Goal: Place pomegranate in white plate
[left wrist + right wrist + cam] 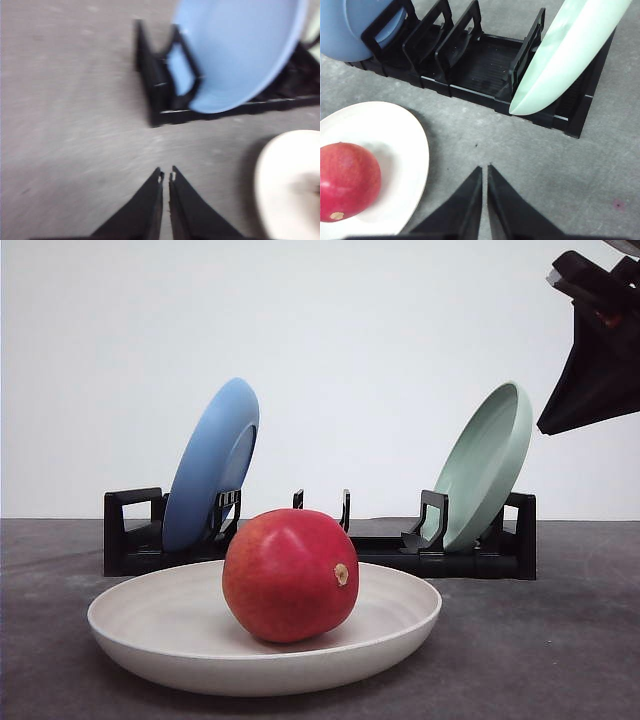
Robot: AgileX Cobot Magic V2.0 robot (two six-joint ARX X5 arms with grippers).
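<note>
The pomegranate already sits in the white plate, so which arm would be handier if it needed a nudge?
Probably the right. Its shut gripper hangs near the white plate with the pomegranate in sight. The left gripper, also shut, sees just the plate's edge beside the blue plate.

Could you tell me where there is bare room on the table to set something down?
Bare table lies right of the white plate, before the black rack, and left of the rack's blue-plate end. The white plate holds the pomegranate; the rack's middle slots stand free.
</note>
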